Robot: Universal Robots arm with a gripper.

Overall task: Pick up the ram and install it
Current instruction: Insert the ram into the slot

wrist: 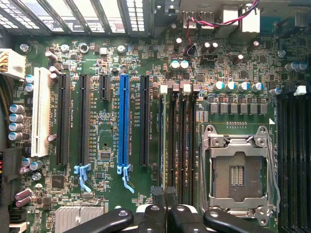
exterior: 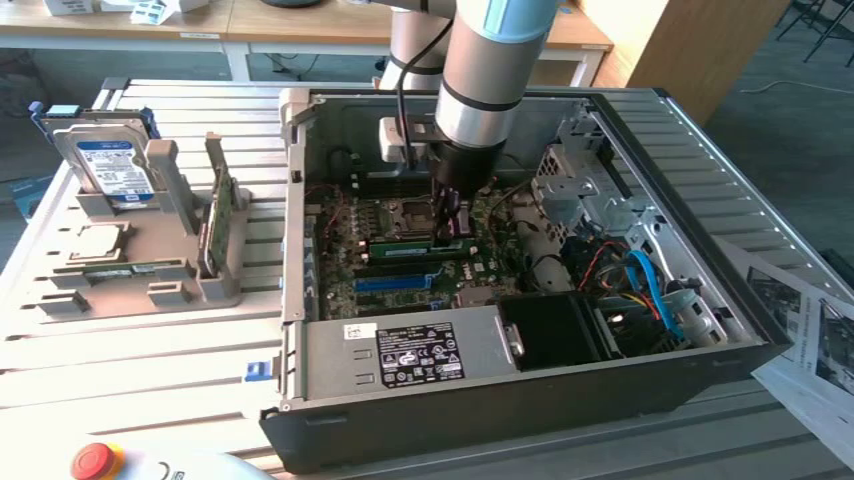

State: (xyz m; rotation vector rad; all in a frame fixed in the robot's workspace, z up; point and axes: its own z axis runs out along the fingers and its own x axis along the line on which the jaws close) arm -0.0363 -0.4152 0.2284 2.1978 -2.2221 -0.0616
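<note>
Inside the open computer case [exterior: 694,355], my gripper [exterior: 455,225] reaches down to the motherboard [exterior: 340,275] at the memory slots. The ram [exterior: 400,243], a narrow green stick, lies along a slot right under the fingers. In the wrist view the ram [wrist: 164,145] is edge-on, a thin dark strip running out from between the black fingertips [wrist: 158,194]. My gripper [wrist: 164,194] is shut on the ram, its tips close on either side. More memory slots [wrist: 187,145] lie beside it, next to the open processor socket [wrist: 238,170].
A grey rack [exterior: 160,270] at the exterior view's left holds a blue-labelled hard drive [exterior: 107,165], a square silver processor chip [exterior: 96,240] and an upright thin board [exterior: 218,220]. The power supply [exterior: 400,355], cables [exterior: 647,285] and drive cage [exterior: 581,180] crowd the case.
</note>
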